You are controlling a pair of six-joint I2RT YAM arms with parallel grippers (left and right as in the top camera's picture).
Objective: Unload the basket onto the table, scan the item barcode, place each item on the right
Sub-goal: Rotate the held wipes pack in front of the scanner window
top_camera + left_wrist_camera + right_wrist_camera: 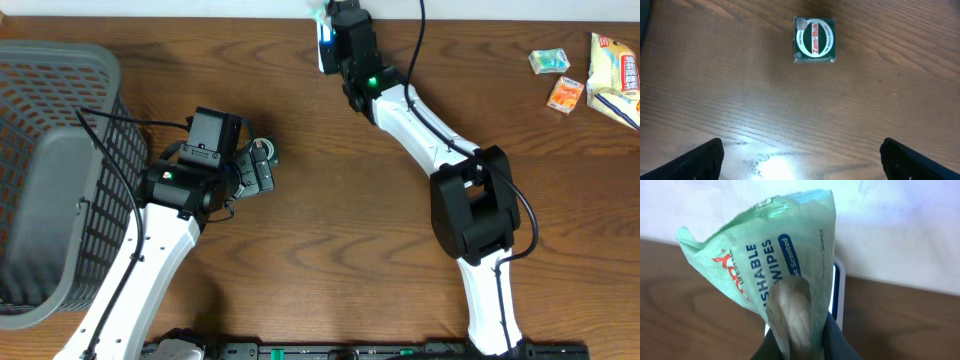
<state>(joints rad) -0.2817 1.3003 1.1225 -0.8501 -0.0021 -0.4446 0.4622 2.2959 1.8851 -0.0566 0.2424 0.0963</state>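
Observation:
My right gripper [805,341] is shut on the lower end of a pale green pack of flushable wipes [775,260], which stands upright in its fingers. No barcode shows on the face turned to the right wrist camera. Right behind the pack is a white scanner with a blue lit strip [839,287], standing at the table's back edge [325,48]. In the overhead view the right gripper [338,22] reaches to that edge, with a bit of the pack [318,10] showing. My left gripper [801,156] hangs wide open over bare wood, holding nothing.
A small dark green Zam-Buk box [814,40] lies on the table ahead of the left fingers. A grey mesh basket [60,130] fills the left side. Two small snack packs [565,94] and a yellow bag [615,72] lie at the back right.

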